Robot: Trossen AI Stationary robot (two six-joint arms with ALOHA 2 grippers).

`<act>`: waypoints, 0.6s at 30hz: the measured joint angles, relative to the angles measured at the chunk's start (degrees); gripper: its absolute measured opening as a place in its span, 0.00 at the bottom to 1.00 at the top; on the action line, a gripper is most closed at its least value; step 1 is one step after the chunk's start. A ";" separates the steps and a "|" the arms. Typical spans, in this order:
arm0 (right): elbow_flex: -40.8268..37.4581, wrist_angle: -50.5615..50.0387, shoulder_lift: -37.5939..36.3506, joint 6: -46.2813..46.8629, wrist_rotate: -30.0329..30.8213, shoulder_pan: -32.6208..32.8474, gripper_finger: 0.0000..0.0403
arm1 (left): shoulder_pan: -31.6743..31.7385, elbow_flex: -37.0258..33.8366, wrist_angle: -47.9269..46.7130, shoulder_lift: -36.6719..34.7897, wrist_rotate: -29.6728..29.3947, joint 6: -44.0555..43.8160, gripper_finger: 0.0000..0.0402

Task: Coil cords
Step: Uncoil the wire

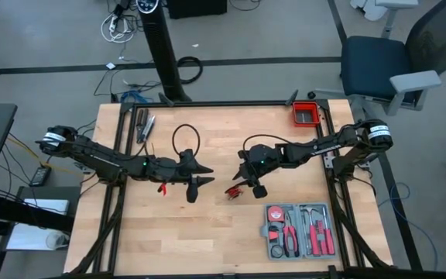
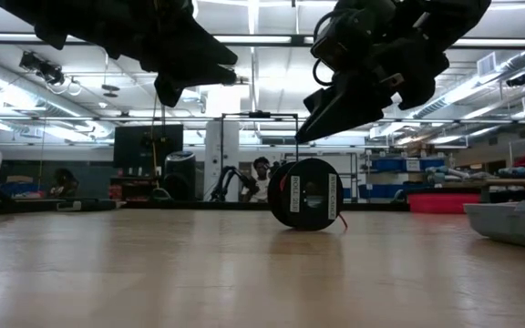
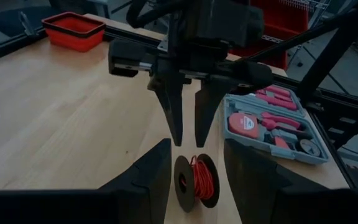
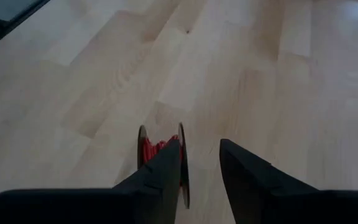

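bright ceiling strip lights (image 2: pixel 272 36) backlight the low view, leaving dark silhouettes; soft shadows fall below; the wrist views look slightly blurred.

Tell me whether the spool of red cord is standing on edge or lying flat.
Standing on edge. The spool rests upright on its rims on the table in the low view, and the left wrist view shows both discs vertical with red cord between them.

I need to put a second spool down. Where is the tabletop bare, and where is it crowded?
Bare wood lies along the near edge left of the grey tool case, and between the black cable loop and the red bin. The centre is crowded: left gripper, right gripper and the red cord spool.
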 joint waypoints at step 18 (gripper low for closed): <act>-0.07 3.54 5.68 0.46 -0.21 0.26 0.28 | -0.07 0.00 -0.59 0.00 -0.15 -0.31 0.38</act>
